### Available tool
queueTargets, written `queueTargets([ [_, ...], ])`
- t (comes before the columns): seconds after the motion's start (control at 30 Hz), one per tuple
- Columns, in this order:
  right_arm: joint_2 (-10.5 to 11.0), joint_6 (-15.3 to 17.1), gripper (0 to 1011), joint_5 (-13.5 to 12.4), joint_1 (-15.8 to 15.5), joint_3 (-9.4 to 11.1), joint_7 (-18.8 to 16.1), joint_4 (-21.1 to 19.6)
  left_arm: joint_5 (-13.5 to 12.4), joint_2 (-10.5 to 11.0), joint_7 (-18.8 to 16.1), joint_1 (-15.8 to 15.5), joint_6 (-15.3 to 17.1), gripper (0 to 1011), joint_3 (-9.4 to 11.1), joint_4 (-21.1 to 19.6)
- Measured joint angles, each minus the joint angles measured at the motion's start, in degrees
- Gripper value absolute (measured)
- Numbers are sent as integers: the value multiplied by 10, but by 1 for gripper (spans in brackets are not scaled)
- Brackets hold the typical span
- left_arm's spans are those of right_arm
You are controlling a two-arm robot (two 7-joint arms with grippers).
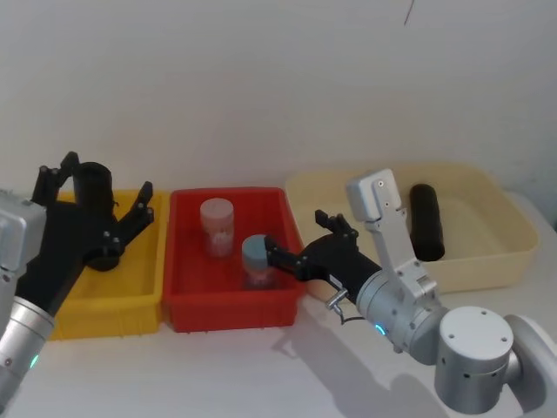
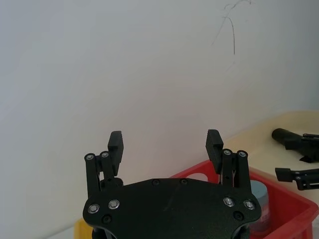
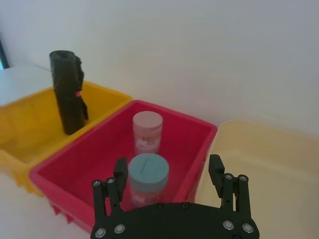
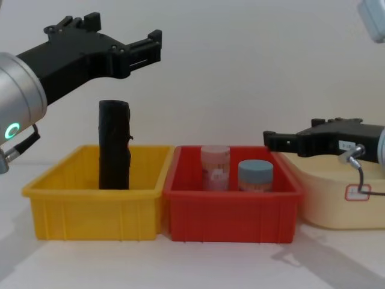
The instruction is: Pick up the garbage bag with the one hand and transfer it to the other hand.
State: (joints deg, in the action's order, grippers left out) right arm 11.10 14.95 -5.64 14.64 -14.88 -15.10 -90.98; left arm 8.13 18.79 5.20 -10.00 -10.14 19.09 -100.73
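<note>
Bag (image 4: 114, 144) stands upright in the yellow bin (image 4: 90, 211), left side of the chest frame. Left gripper (image 4: 129, 30) is in the upper left, above the bag w/ a gap, fingers spread wide, nothing in them. Right gripper (image 1: 296, 237) is mid-right at the red bin's (image 1: 235, 309) edge, near the blue-lid jar (image 1: 257, 257), also open & empty.

The right gripper (image 3: 168, 168), fingers (image 3: 216, 170) apart, faces the blue-lidded jar (image 3: 146, 179) in the red bin (image 3: 94, 149), the garbage bag (image 3: 67, 94) upright beyond.
</note>
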Motion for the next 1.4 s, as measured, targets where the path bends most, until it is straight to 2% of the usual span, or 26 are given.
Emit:
queueTargets([
  [0.2, 0, 1, 999, -2, 2, -8, -6, 1, -1, 1, -3, 7, -9, 1000, -4, 1],
  [0.87, 11, -54, 1000, 14, 12, -41, -13, 29, -1, 3, -7, 16, -20, 1000, -9, 2],
  [1.4, -2, -53, 999, 16, 23, -47, -6, 66, -1, 3, -8, 17, -21, 1000, -10, 1],
])
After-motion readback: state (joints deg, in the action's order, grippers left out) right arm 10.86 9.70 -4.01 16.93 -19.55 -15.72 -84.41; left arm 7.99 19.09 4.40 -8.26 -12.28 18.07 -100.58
